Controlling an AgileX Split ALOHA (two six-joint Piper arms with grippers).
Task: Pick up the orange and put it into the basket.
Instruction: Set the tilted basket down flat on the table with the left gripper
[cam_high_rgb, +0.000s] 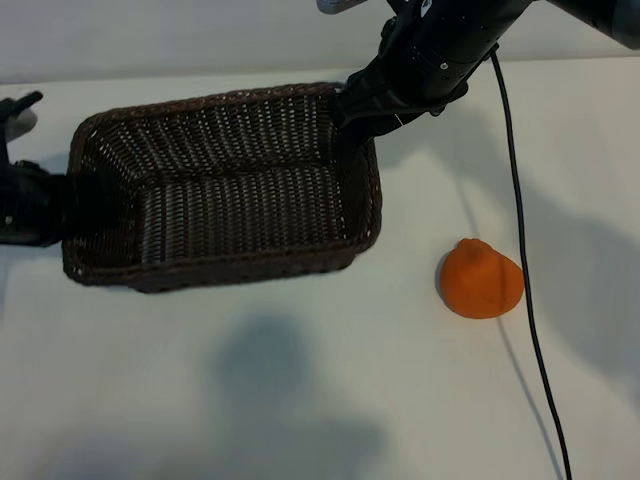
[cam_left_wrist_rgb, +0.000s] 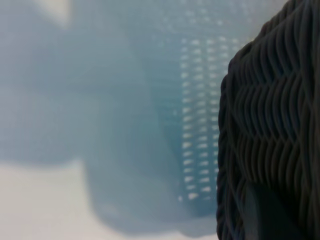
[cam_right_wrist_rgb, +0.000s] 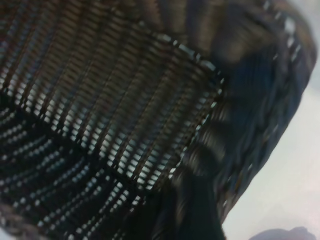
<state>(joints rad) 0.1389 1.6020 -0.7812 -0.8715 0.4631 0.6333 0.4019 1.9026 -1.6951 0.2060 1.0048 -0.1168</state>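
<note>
The orange (cam_high_rgb: 481, 279) lies on the white table, to the right of the basket and touched by nothing. The dark wicker basket (cam_high_rgb: 225, 268) is held off the table at the centre left with nothing inside. My left gripper (cam_high_rgb: 62, 205) is at the basket's left wall, its jaws astride the wall and shut on it; one dark finger (cam_left_wrist_rgb: 265, 215) lies against the weave (cam_left_wrist_rgb: 270, 115). My right gripper (cam_high_rgb: 352, 108) hangs over the basket's far right corner, open. One of its fingers (cam_right_wrist_rgb: 192, 200) shows by the rim (cam_right_wrist_rgb: 250, 125).
A black cable (cam_high_rgb: 522, 260) runs from the right arm down across the table, passing just right of the orange. Bare white table (cam_high_rgb: 300, 400) stretches along the front, with shadows on it.
</note>
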